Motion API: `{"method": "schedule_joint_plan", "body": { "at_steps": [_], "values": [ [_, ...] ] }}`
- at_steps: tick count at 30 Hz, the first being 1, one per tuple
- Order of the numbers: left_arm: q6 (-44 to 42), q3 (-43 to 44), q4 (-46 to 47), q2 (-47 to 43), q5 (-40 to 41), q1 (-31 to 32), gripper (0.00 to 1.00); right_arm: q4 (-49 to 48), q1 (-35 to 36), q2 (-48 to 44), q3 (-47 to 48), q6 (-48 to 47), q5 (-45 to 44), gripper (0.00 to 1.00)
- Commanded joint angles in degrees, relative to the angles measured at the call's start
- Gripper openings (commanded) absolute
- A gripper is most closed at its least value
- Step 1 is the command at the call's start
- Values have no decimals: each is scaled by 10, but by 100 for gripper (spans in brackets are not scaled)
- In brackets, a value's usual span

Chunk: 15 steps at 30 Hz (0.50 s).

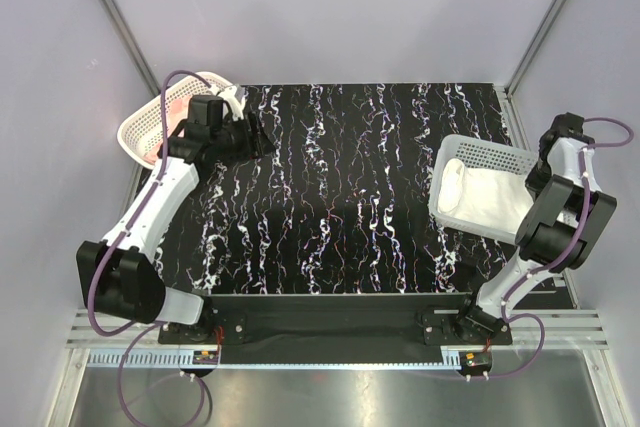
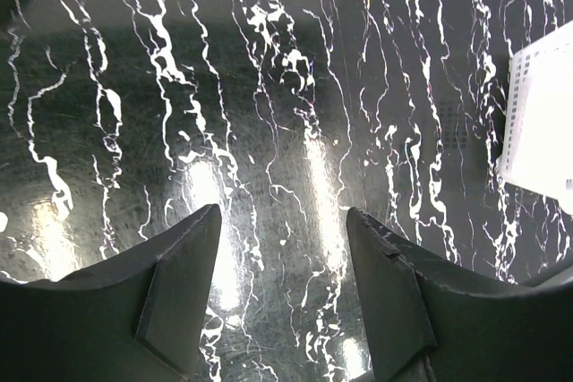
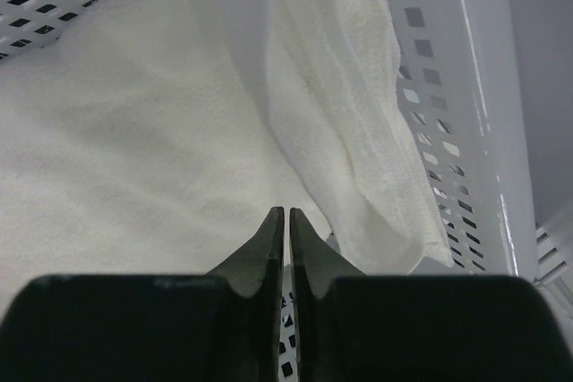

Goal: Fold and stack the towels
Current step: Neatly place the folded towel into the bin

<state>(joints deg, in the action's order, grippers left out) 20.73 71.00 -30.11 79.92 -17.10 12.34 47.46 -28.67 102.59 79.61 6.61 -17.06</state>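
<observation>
White towels (image 1: 478,197) lie in a white perforated basket (image 1: 487,153) at the table's right side. In the right wrist view the towels (image 3: 134,131) fill the basket (image 3: 439,105), one folded piece (image 3: 358,114) leaning on its wall. My right gripper (image 3: 286,214) is shut and empty, its tips just above the towels; in the top view its fingers are hidden by the arm. My left gripper (image 2: 282,216) is open and empty over the bare black marbled table (image 2: 269,87), at the far left (image 1: 252,133).
A second white basket (image 1: 150,122) with something pinkish inside stands at the far left corner behind the left arm. The right basket's corner shows at the edge of the left wrist view (image 2: 542,123). Grey walls enclose the table.
</observation>
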Motion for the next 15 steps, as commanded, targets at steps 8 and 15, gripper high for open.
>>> {"method": "schedule_joint_plan", "body": {
  "at_steps": [8,15],
  "values": [
    [-16,8,15,-30,36,2,64,-55,-3,-19,-23,-13,-104,9],
    [-17,12,14,-33,37,3,64,-94,-4,-29,-54,-37,-123,8]
  ]
}}
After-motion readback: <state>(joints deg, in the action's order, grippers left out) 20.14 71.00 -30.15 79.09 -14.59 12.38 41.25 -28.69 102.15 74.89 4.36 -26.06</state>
